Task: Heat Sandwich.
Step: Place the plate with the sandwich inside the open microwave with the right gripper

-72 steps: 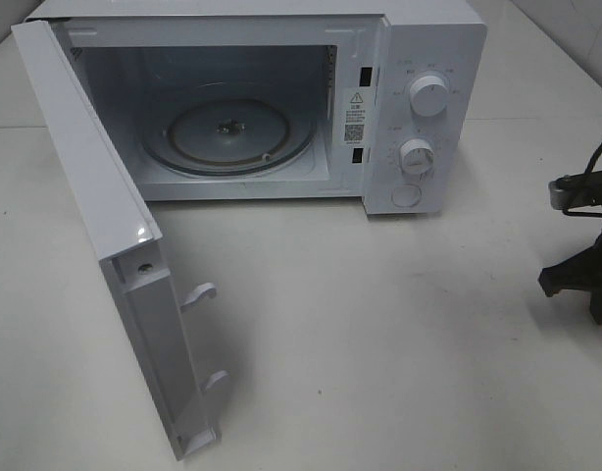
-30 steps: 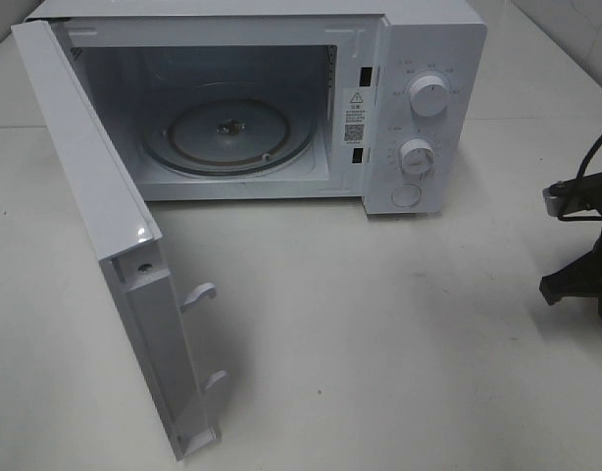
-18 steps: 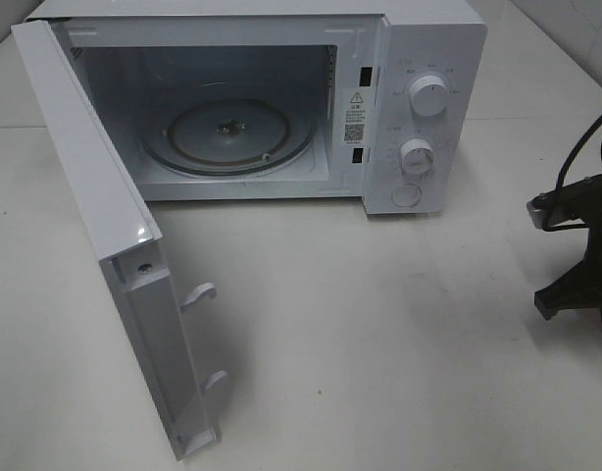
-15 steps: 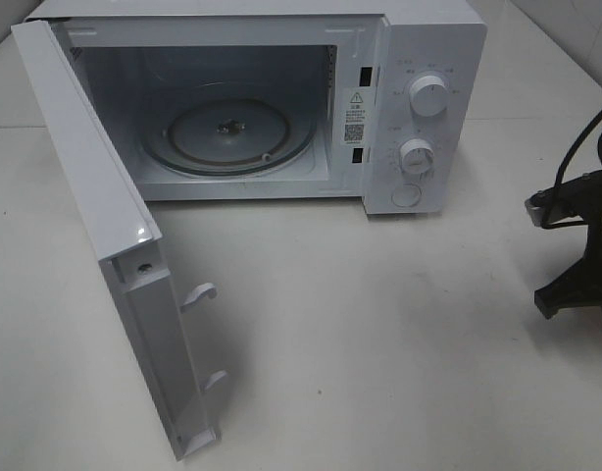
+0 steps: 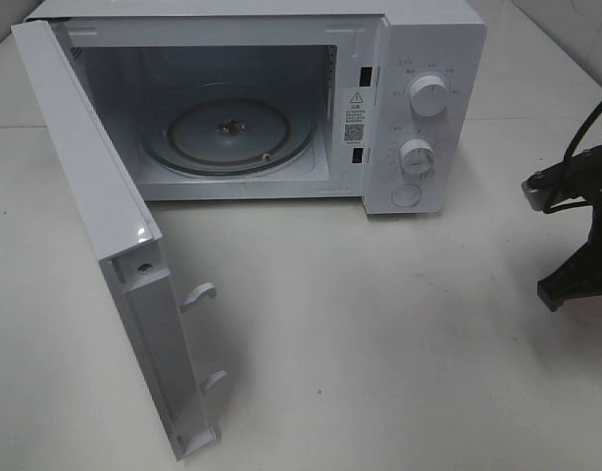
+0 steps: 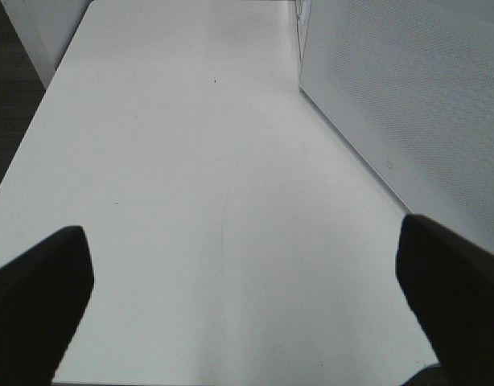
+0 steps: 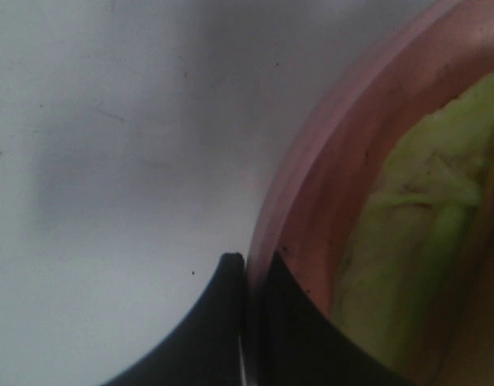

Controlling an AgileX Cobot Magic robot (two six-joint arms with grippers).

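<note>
Right wrist: my right claw (image 7: 245, 262) is pinching the pink plate (image 7: 311, 177) rim, sparing the sandwich (image 7: 408, 241).
Left wrist: my left claw (image 6: 243, 241) is idling, spread.

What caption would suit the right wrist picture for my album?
Robot hand pinches the rim of a pink plate carrying a green-filled sandwich.

High camera looked down on the microwave (image 5: 409, 108). Left wrist faced along the table (image 6: 191, 161) beside its door (image 6: 408, 104); right sat close over a plate (image 7: 291, 185).
</note>
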